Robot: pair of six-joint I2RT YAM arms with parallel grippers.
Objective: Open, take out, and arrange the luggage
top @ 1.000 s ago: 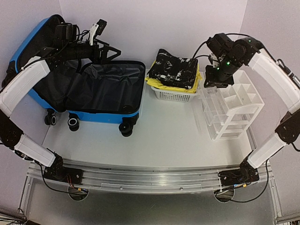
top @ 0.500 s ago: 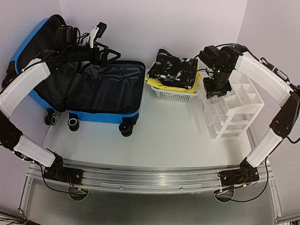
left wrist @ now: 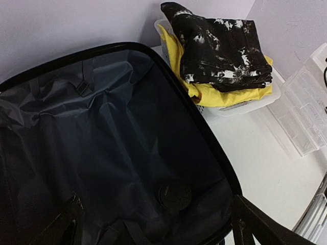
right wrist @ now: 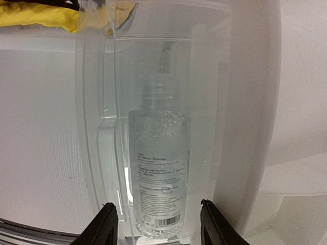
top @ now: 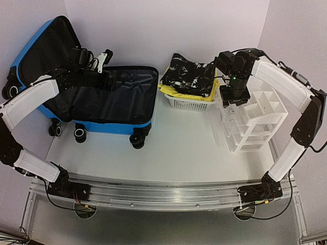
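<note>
Left wrist: luggage (left wrist: 127, 153) cut off btm/left edges.

Clear bottle (right wrist: 158, 168) in transparent organizer (top: 260, 109)

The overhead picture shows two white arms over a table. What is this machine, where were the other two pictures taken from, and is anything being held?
It is a robot: two jointed arms bolted at the near edge of the table, each ending in a two-fingered hand. The overhead picture comes from a fixed camera above and behind the arms. The other two come from small cameras on the wrists, each looking along its own fingers.

On the table are an open blue suitcase with black lining, a white basket holding a black-and-white garment on yellow cloth, and a clear plastic organiser.

The left hand hovers open and empty over the suitcase. The right hand is at the organiser, fingers apart on either side of a clear bottle inside it, gripping nothing.
</note>
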